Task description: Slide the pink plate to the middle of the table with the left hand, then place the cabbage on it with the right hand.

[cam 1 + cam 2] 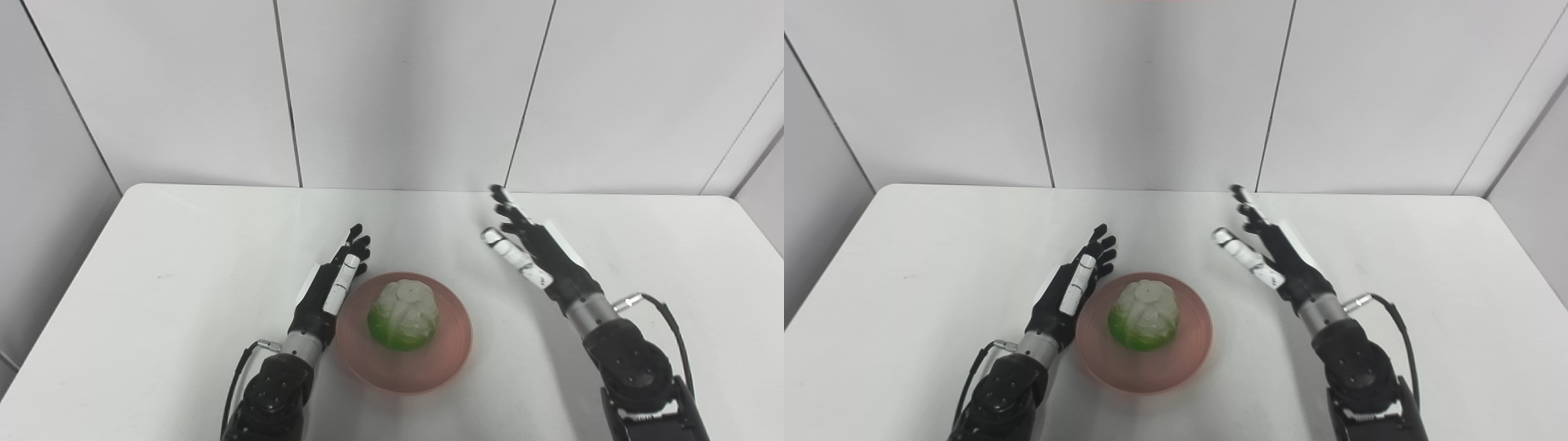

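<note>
The cabbage (403, 313) sits on the pink plate (429, 370) on the counter (153, 294), with the left hand (331, 285) released beside the rim and the right hand (533, 251) released, well apart.

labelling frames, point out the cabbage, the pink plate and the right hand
green and white cabbage (403, 313), left eye view, top of the head
round pink plate (422, 370), left eye view, bare near rim
right hand (1274, 257), right eye view, palm

Black left hand (331, 283) and right hand (534, 252) with white thumb segments, silver wrists, black cables.
</note>
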{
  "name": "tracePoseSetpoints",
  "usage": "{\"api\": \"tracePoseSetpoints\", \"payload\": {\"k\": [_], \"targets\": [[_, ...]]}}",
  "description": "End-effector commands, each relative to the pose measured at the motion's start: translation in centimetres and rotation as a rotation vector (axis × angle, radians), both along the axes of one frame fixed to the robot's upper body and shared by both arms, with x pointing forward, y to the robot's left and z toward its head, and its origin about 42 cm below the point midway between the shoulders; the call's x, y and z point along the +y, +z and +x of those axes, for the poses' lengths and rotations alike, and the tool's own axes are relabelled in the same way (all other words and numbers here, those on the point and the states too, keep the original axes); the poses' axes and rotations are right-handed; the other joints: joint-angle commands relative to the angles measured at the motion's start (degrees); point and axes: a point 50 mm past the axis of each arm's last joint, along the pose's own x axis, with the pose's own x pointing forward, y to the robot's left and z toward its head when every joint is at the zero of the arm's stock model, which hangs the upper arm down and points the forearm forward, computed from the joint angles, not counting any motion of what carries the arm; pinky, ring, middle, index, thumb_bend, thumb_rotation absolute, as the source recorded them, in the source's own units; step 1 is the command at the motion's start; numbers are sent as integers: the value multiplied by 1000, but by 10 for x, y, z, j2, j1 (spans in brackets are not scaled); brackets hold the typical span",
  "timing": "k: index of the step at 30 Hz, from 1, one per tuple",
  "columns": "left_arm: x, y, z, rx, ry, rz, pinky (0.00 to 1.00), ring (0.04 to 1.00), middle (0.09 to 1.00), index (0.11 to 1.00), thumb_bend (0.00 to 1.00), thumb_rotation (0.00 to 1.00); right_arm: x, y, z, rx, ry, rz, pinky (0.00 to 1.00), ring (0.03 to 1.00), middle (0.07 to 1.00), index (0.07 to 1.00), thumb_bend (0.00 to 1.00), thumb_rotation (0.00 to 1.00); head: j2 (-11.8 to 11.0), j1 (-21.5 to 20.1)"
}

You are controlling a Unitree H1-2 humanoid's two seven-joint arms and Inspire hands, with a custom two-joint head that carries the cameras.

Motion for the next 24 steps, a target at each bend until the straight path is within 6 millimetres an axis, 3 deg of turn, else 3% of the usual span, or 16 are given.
{"api": "tracePoseSetpoints", "payload": {"k": [1,8,12,24], "targets": [[7,-2,-2,-5,32,10,959,955,963,967,749,1000,0,7,-1,-91,-3,38,927,981,989,987,819,1000,-2,0],[15,-7,-8,-29,61,42,999,995,984,992,817,1000,-13,-20,-7,-63,-67,136,977,973,981,989,802,1000,-17,5],[17,-8,-11,-53,81,39,1000,999,993,997,750,1000,-15,-34,-9,-9,-70,232,994,962,982,997,802,1000,-26,10],[24,-7,-35,-59,124,52,961,1000,994,979,692,1000,-20,-62,-4,107,-36,395,1000,1000,1000,1000,703,1000,-32,15]]}}
